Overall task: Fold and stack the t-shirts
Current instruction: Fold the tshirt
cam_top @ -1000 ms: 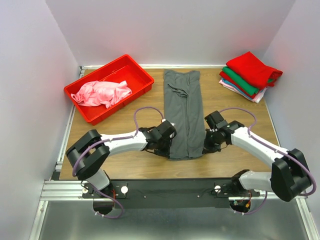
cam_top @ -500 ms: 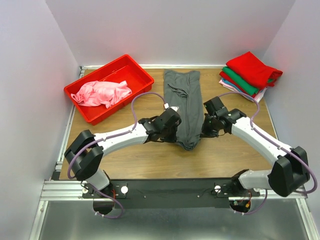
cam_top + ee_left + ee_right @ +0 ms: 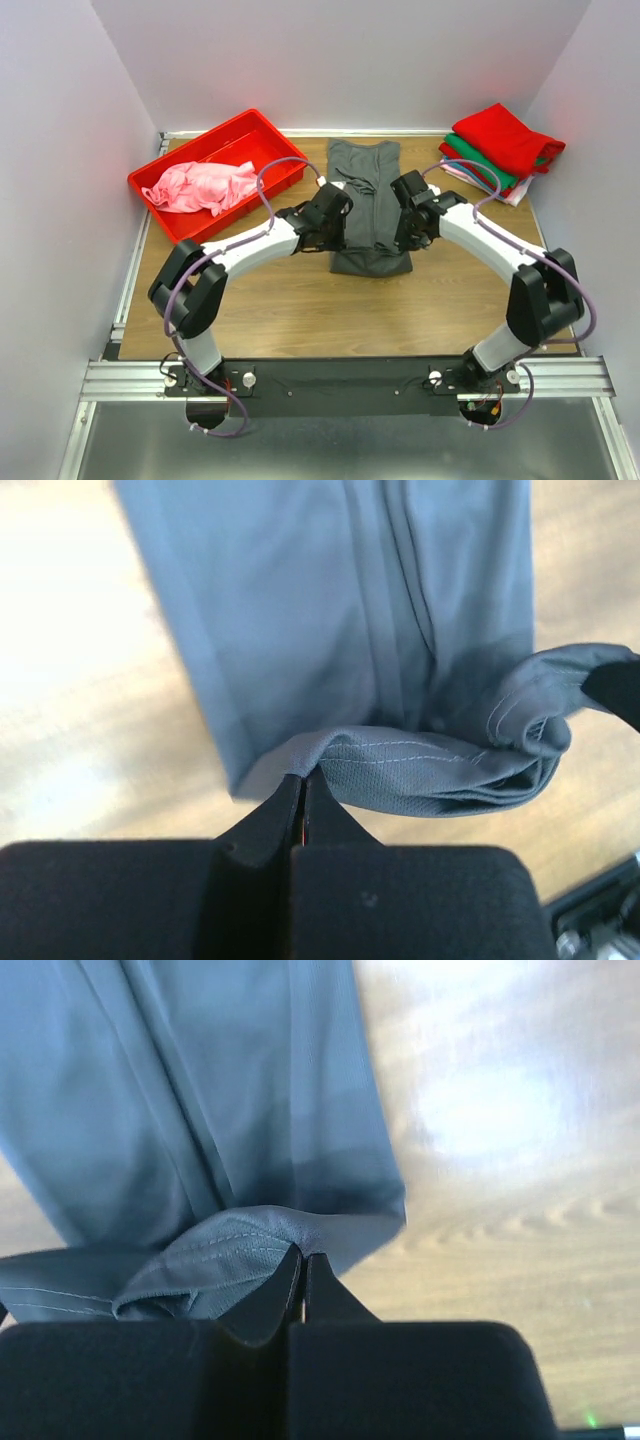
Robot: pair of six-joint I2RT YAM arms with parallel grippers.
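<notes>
Setting: a wooden table [image 3: 300, 310] seen from above, with two white-and-black arms reaching inward from its near edge.
Dark grey t-shirt [image 3: 365, 175]: it lies lengthwise in the middle of the table, toward the far edge, and is already narrowed into a long strip. Its near end is raised off the wood and doubled back over the rest of the cloth.
Left gripper [image 3: 303, 790]: the jaws are pinched tight on the left corner of the raised, stitched hem, with the fabric bunching beside them.
Right gripper [image 3: 303, 1265]: the jaws are pinched tight on the right corner of the same hem.
Red bin [image 3: 283, 140]: it sits at the far left of the table, set at an angle.
Pink t-shirt [image 3: 200, 185]: it lies crumpled inside the red bin.
Stack of folded t-shirts [image 3: 505, 138]: it sits in the far right corner, well apart from the grey shirt. A red shirt is on top, green shows beneath it, and pale cloth is at the bottom.
</notes>
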